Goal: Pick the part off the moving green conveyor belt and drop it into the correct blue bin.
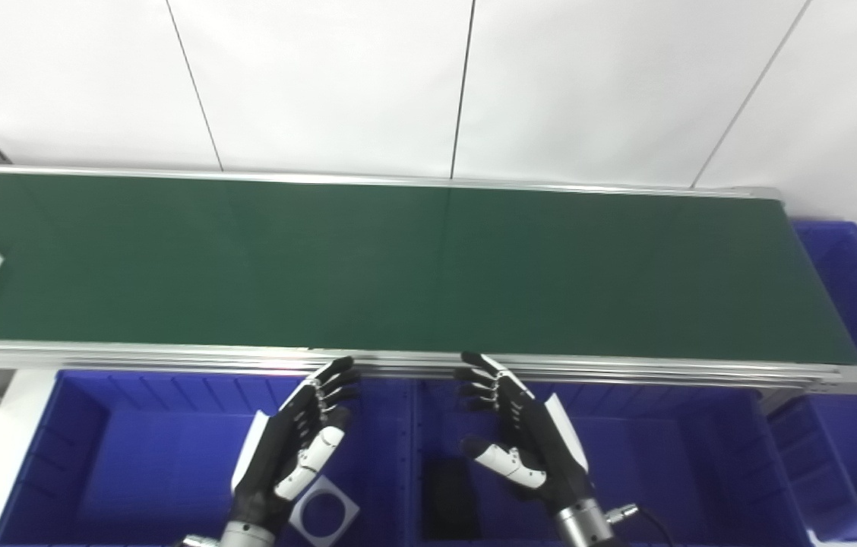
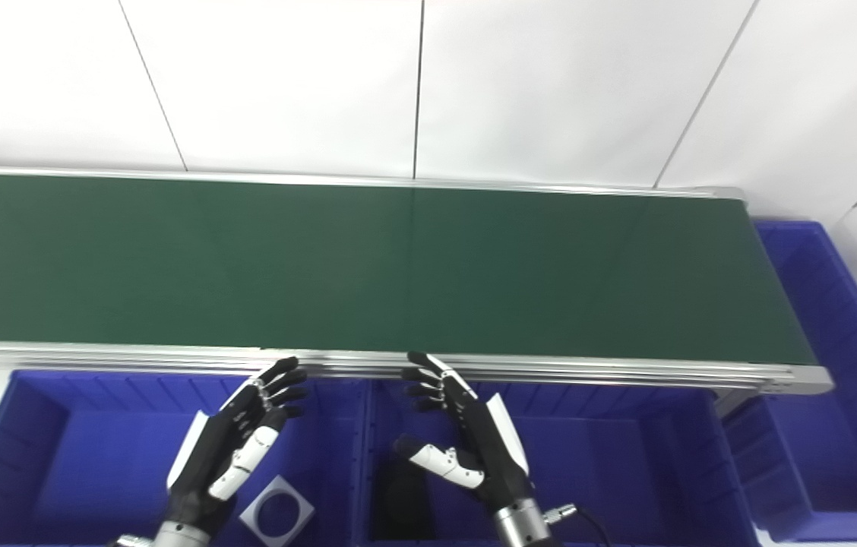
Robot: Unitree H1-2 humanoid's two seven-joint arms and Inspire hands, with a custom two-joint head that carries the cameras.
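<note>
both arms come in from the bottom edge, only the wrists and hands showing. the left hand (image 1: pixel 293 448) is raised with its palm turned inward toward the other, black fingers (image 1: pixel 333 380) spread and reaching up and forward, its white-segmented thumb angled to the inside. it holds nothing. the right hand (image 1: pixel 523 437) mirrors it, palm facing left, fingers (image 1: pixel 483 376) apart and slightly curled, thumb (image 1: pixel 508 460) stuck out low toward the left hand. it too is empty. a metal wrist cuff shows below the right hand.
</note>
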